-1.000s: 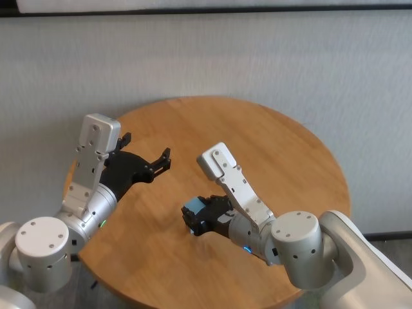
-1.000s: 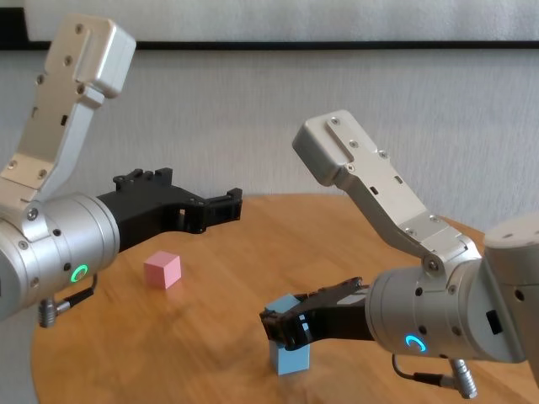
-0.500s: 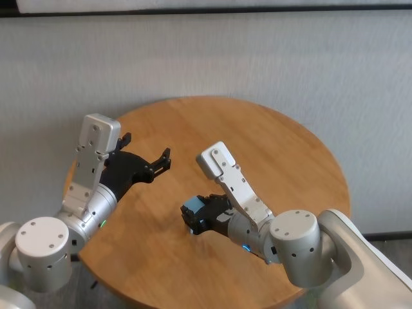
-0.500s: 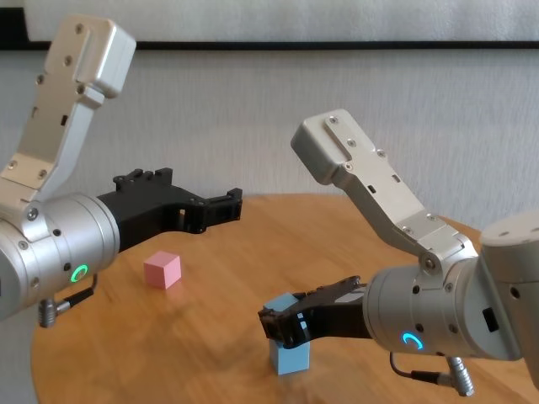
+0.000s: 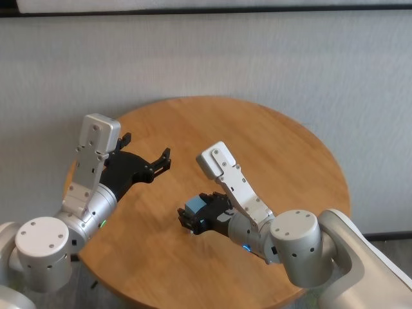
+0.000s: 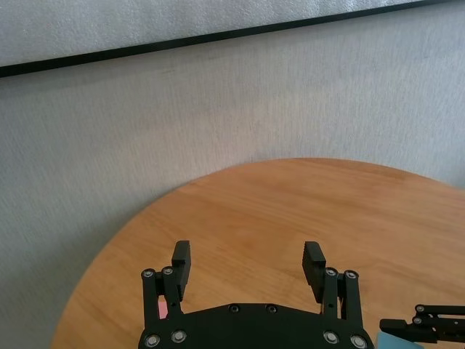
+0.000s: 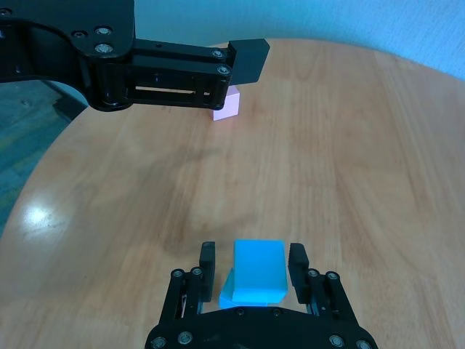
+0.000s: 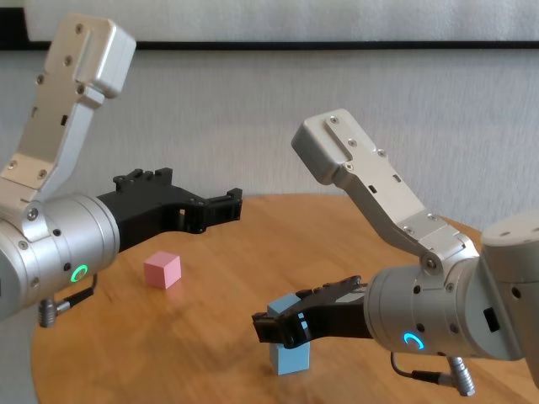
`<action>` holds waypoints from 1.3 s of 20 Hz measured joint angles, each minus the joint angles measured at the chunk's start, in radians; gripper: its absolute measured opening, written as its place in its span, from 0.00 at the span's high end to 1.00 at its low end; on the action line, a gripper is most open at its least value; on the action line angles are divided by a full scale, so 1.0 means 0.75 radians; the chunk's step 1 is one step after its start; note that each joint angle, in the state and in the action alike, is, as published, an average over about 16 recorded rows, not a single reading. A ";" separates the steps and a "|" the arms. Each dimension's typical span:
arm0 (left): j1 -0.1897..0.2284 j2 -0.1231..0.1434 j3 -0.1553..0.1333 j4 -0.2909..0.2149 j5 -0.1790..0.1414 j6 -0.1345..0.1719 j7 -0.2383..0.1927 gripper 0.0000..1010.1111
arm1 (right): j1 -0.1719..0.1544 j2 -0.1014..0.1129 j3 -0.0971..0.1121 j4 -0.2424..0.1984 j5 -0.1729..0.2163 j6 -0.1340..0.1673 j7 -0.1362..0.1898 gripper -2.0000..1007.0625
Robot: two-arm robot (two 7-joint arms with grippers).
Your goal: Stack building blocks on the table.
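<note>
Two light blue blocks stand stacked near the table's (image 5: 270, 141) front middle: the top one (image 7: 258, 270) rests a little askew on the lower one (image 8: 291, 359). My right gripper (image 7: 252, 263) is open around the top block, its fingers (image 7: 296, 256) a small gap from the block's sides. The stack also shows in the head view (image 5: 195, 206). The pink block (image 8: 162, 269) lies alone to the left, seen too in the right wrist view (image 7: 227, 104). My left gripper (image 5: 162, 162) hovers open and empty above the table, near the pink block.
The round wooden table (image 8: 244, 252) ends close behind the left arm, with a grey wall beyond it. The left gripper's black fingers (image 7: 243, 58) reach over the table above the pink block.
My right gripper's fingers have spread apart from the top blue block, letting it go on the lower one. The left arm has not moved.
</note>
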 joint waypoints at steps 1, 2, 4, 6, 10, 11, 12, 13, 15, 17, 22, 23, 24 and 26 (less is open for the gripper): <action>0.000 0.000 0.000 0.000 0.000 0.000 0.000 0.01 | 0.000 0.000 0.000 0.000 0.000 0.000 0.000 0.42; 0.000 0.000 0.000 0.000 0.000 0.000 0.000 0.01 | 0.000 0.001 0.000 0.000 0.000 -0.001 -0.001 0.39; 0.000 0.000 0.000 0.000 0.000 0.000 0.000 0.01 | -0.001 0.001 0.001 -0.003 0.000 -0.004 -0.002 0.31; 0.000 0.000 0.000 0.000 0.000 0.000 0.000 0.01 | -0.005 0.004 0.004 -0.008 -0.001 -0.012 -0.003 0.24; 0.000 0.000 0.000 0.000 0.000 0.000 0.000 0.01 | -0.024 0.020 0.018 -0.031 -0.005 -0.051 0.002 0.12; 0.000 0.000 0.000 0.000 0.000 0.000 0.000 0.01 | -0.030 0.026 0.022 -0.039 -0.006 -0.066 0.004 0.10; 0.000 0.000 0.000 0.000 0.000 0.000 0.000 0.01 | -0.038 0.033 0.028 -0.048 -0.007 -0.082 0.007 0.08; 0.000 0.000 0.000 0.000 0.000 0.000 0.000 0.01 | -0.045 0.041 0.034 -0.057 -0.008 -0.099 0.010 0.06; 0.000 0.000 0.000 0.000 0.000 0.000 0.000 0.01 | -0.062 0.058 0.047 -0.078 -0.012 -0.137 0.013 0.03; 0.000 0.000 0.000 0.000 0.000 0.000 0.000 0.01 | -0.080 0.076 0.061 -0.100 -0.017 -0.179 0.016 0.01; 0.000 0.000 0.000 0.000 0.000 0.000 0.000 0.01 | -0.124 0.122 0.099 -0.150 -0.041 -0.318 0.006 0.00; 0.000 0.000 0.000 0.000 0.000 0.000 0.000 0.01 | -0.131 0.131 0.105 -0.157 -0.050 -0.354 -0.002 0.00; 0.000 0.000 0.000 0.000 0.000 0.000 0.000 0.01 | -0.136 0.139 0.111 -0.162 -0.061 -0.390 -0.011 0.00; 0.000 0.000 0.000 0.000 0.000 0.000 0.000 0.01 | -0.144 0.149 0.120 -0.166 -0.086 -0.458 -0.035 0.00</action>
